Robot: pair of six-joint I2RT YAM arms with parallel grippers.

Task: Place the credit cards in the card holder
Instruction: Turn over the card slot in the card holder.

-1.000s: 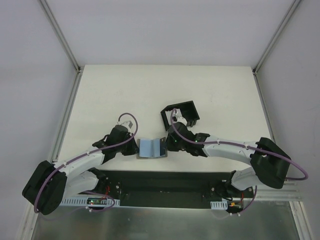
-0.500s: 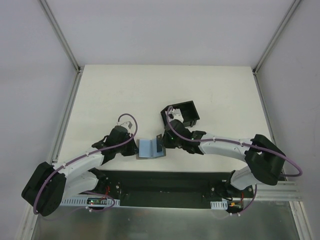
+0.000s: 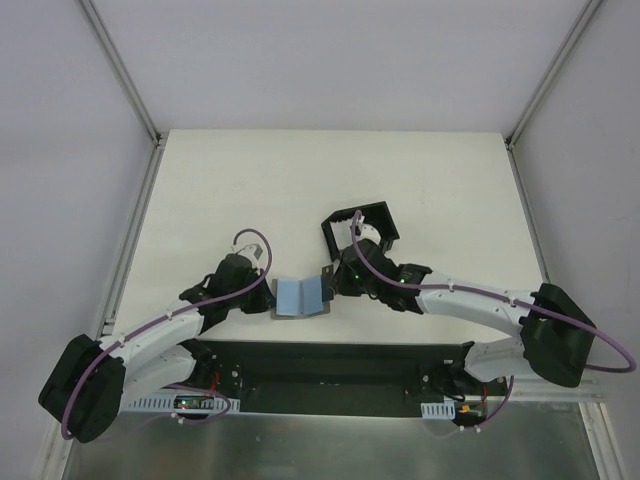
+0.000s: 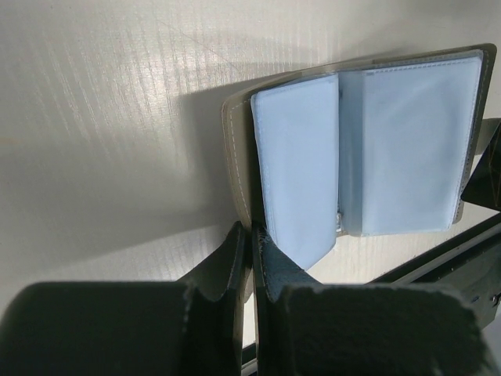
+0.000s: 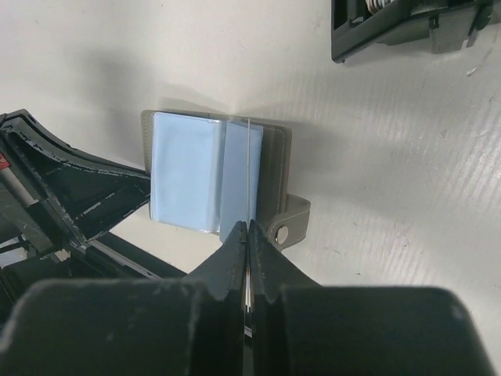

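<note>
Two arms meet over a grey wallet (image 3: 300,296) lying open near the front edge of the bench (image 3: 300,180), just beyond the dark base plate (image 3: 330,362) that carries both arms. The wallet's pale blue clear sleeves face up, and its snap tab (image 5: 286,227) sticks out on the right-hand side.

The left tool (image 3: 272,296) is closed tight on the near corner of the wallet's left cover; from the left wrist (image 4: 250,235) the grey edge (image 4: 235,157) runs down between its fingers. The right tool (image 3: 328,281) is pinched shut on a thin dark card, which shows edge-on from the right wrist (image 5: 247,231).

A black open-topped box sits just behind and to the right of the wallet, apart from it, turned at an angle to the bench edges. From the right wrist, a strip of bare bench separates its wall (image 5: 391,37) from the wallet (image 5: 188,176). Behind the box, open pale surface runs to the back wall, with aluminium rails (image 3: 135,250) closing both sides.

Both arms lie low, elbows swung wide toward the side rails, forearms angling inward. The right wrist overlaps the near side of the black box in the overhead view; whether they touch cannot be told.
</note>
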